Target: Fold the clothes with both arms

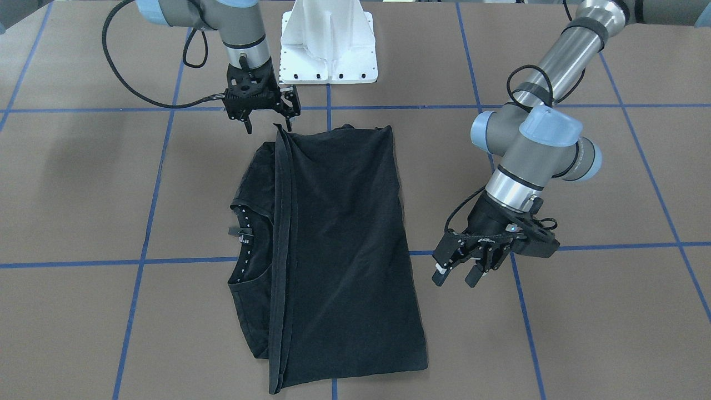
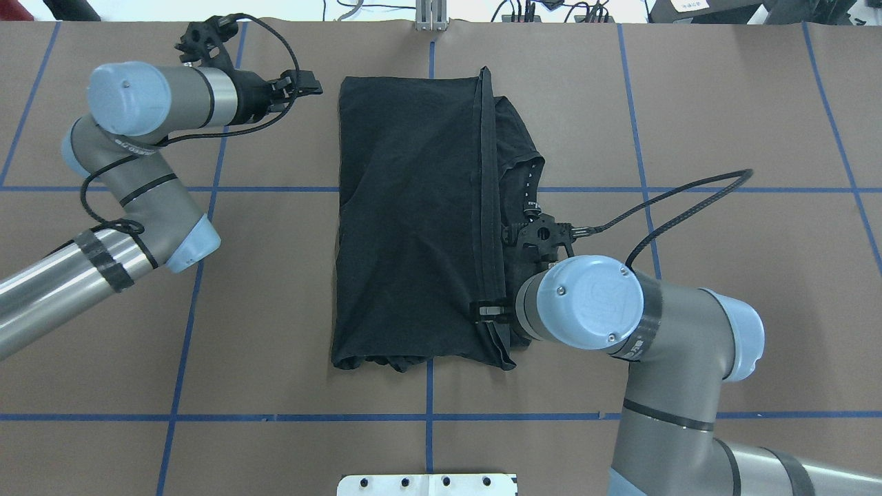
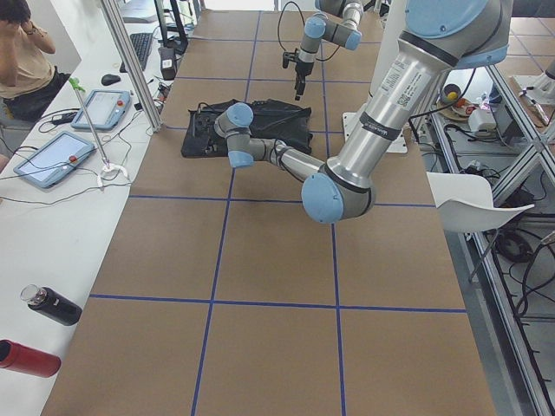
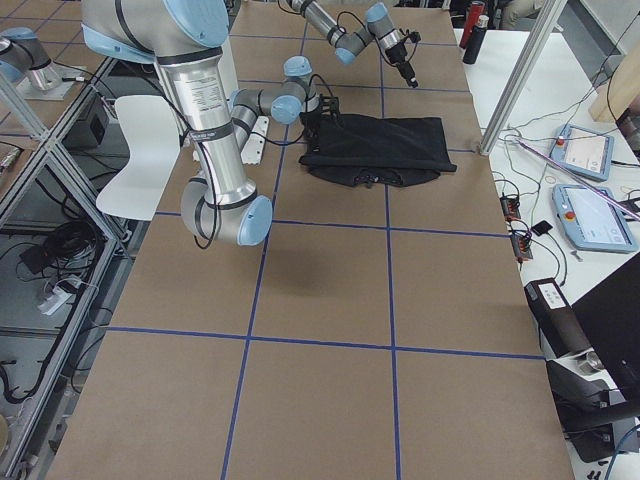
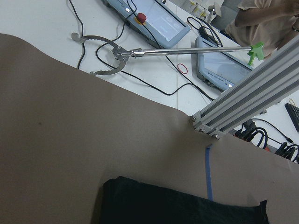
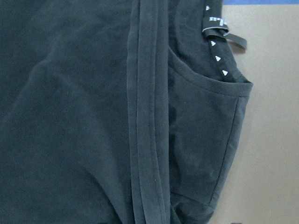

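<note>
The black T-shirt (image 1: pixel 344 239) lies folded lengthwise on the brown table, plain side up, with a hem band (image 1: pixel 283 250) running along it. Its neckline and label (image 1: pixel 244 233) show beside the band. It also shows in the overhead view (image 2: pixel 413 220) and fills the right wrist view (image 6: pixel 70 116). My right gripper (image 1: pixel 268 123) is open and empty, just above the shirt's corner nearest the robot. In the overhead view the wrist mostly hides it. My left gripper (image 1: pixel 455 278) is open and empty, raised beside the shirt's far side edge. It also shows in the overhead view (image 2: pixel 310 86).
The white mounting pedestal (image 1: pixel 328 44) stands at the robot's edge of the table. Beyond the far edge are an aluminium post (image 5: pixel 252 98), two tablets (image 5: pixel 159 18) and a grabber tool (image 5: pixel 187 50). Two bottles (image 3: pixel 52 305) and a seated person (image 3: pixel 22 52) are at that desk.
</note>
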You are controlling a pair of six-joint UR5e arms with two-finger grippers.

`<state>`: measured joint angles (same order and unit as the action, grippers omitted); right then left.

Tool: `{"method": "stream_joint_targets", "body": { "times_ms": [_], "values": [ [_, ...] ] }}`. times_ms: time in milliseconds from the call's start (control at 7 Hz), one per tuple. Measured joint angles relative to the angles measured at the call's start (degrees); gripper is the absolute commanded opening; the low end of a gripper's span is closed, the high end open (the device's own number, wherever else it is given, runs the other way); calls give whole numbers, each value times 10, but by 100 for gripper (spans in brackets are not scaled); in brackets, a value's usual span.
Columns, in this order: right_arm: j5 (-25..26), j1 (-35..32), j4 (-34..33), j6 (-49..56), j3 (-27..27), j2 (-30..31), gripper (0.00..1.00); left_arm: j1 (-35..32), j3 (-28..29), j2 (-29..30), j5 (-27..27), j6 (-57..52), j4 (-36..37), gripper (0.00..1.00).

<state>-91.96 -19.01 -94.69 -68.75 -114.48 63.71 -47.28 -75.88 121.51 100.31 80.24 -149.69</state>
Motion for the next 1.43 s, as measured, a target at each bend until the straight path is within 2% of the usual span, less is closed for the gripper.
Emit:
{"method": "stream_joint_targets", "body": {
  "times_ms": [143, 429, 857, 1429],
  "values": [
    [22, 15, -24, 87, 14, -10, 89, -1, -24, -19, 6, -5, 2, 87],
    [48, 28, -37, 194, 56, -26, 89, -1, -34, -29, 8, -8, 4, 87],
    [57, 43, -39, 229, 81, -36, 88, 0, -34, -29, 9, -9, 5, 87],
    [66, 34, -37, 247, 81, -20, 85, -1, -35, -30, 8, -8, 4, 88]
  ]
}}
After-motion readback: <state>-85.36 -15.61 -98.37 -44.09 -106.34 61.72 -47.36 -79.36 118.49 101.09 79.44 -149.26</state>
